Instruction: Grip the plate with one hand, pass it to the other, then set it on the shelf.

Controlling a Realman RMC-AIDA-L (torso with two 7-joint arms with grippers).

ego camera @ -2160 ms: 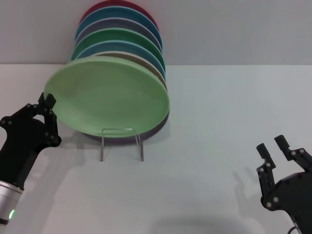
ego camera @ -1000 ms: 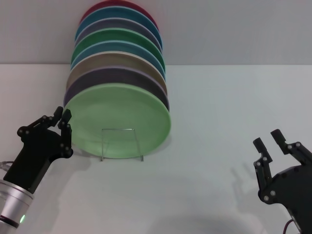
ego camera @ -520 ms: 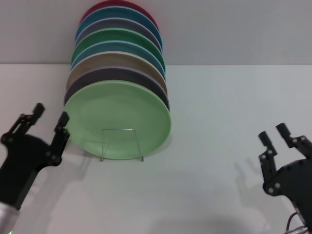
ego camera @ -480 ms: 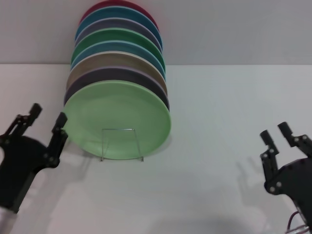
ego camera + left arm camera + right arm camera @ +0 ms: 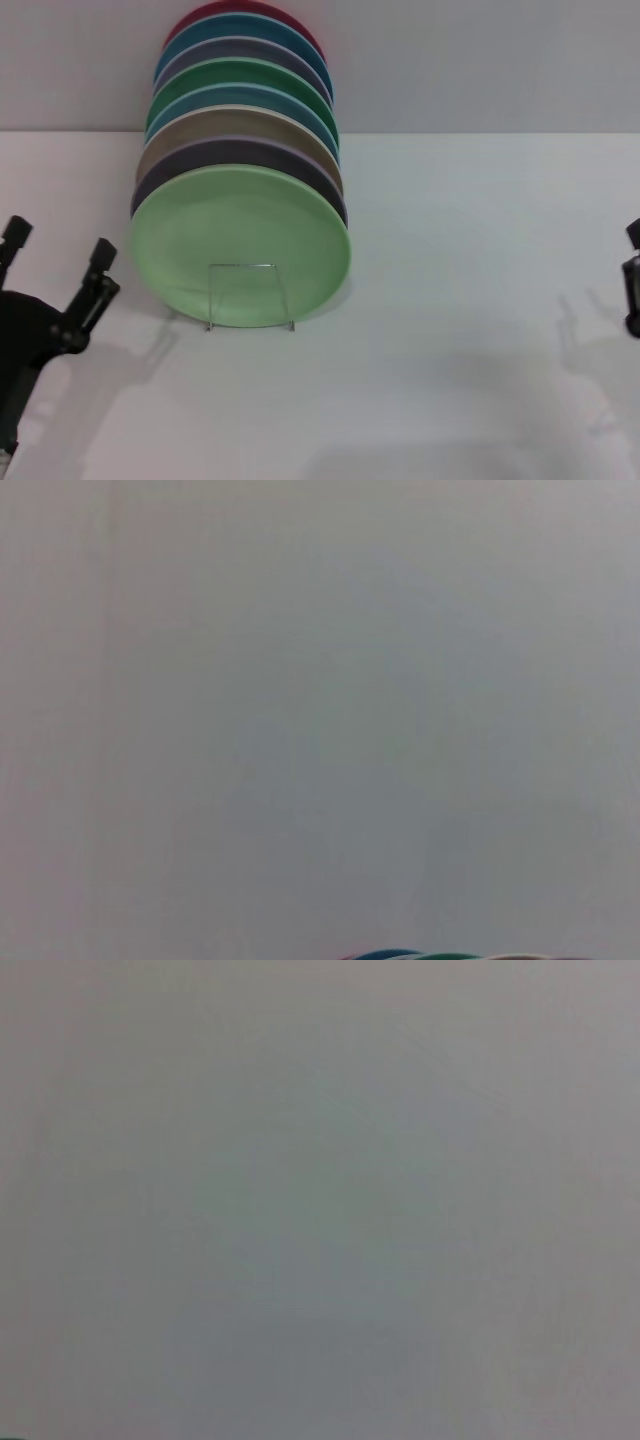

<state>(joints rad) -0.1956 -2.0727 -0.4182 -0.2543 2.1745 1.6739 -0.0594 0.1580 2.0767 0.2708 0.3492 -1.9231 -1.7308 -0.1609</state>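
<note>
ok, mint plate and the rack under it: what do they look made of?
Mint plate: looks like matte plastic or melamine; even colour, soft sheen, no glaze glare, though ceramic can't be ruled out. Rack: looks like clear acrylic or thin wire; the plate shows through its thin front frame. Left gripper sits off to the side, fingers open.

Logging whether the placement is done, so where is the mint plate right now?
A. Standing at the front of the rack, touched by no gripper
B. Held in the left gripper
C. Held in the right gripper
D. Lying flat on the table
A. The mint plate stands upright at the front of the row in the rack; the left gripper is open and apart from it, and the right gripper is at the far edge.
</note>
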